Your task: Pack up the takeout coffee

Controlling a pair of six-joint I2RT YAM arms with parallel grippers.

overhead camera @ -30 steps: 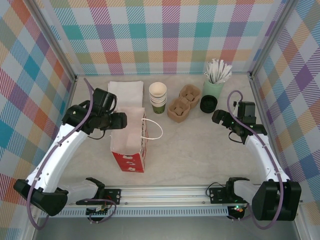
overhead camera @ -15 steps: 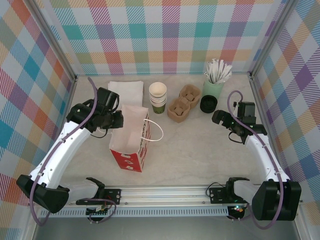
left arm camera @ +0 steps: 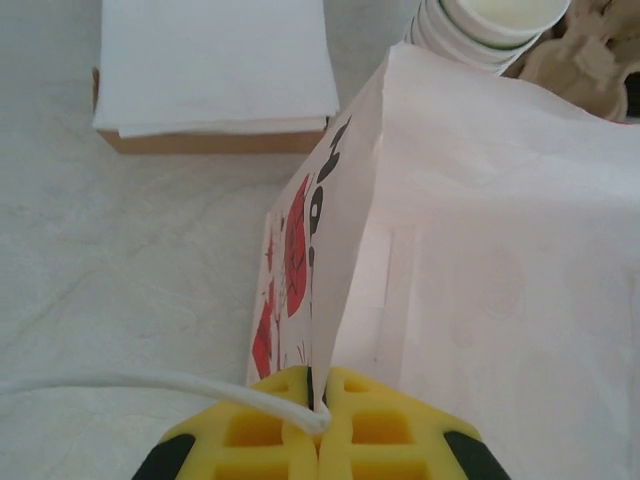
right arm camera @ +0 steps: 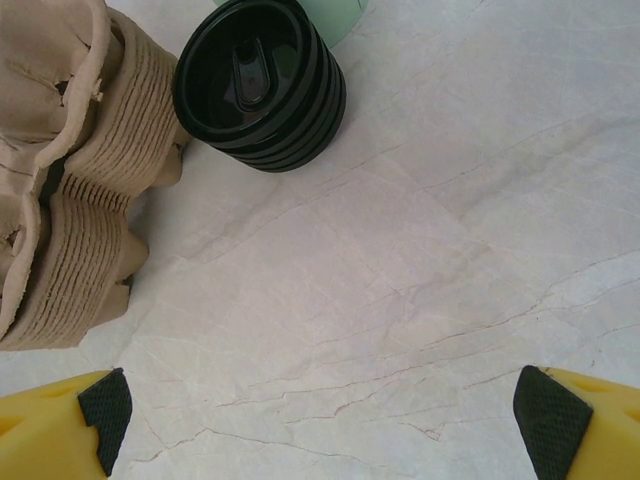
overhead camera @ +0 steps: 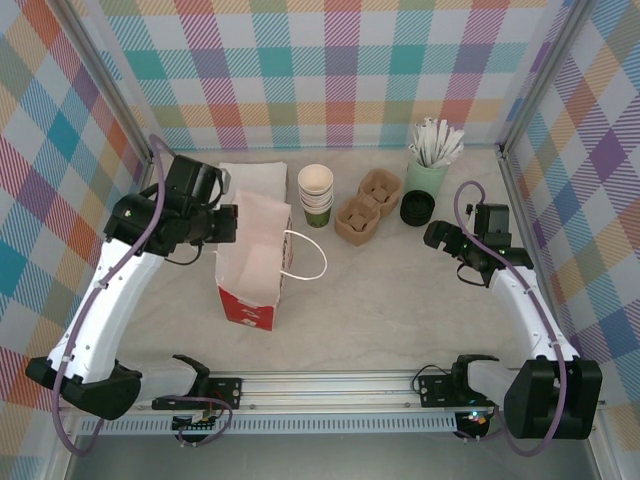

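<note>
The rim of the paper bag [left arm camera: 500, 250] is pinched by the left gripper [left arm camera: 320, 390], its jaws pressed together. Beyond the bag, stacked green cups [left arm camera: 480, 30] are seen. The right gripper [right arm camera: 325, 410] is held spread above the table [right arm camera: 400, 250]; ahead-left of it, stacked black lids [right arm camera: 260, 80] and pulp carriers [right arm camera: 70, 180] stand. A single lidded coffee cannot be told apart.

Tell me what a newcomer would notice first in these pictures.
The white bag with red print, left of centre, with the left gripper shut on its edge. Next, the back row: stacked green cups, brown carriers, black lids and a mint cup of white sticks. The right gripper hangs open above the table near the lids.
</note>
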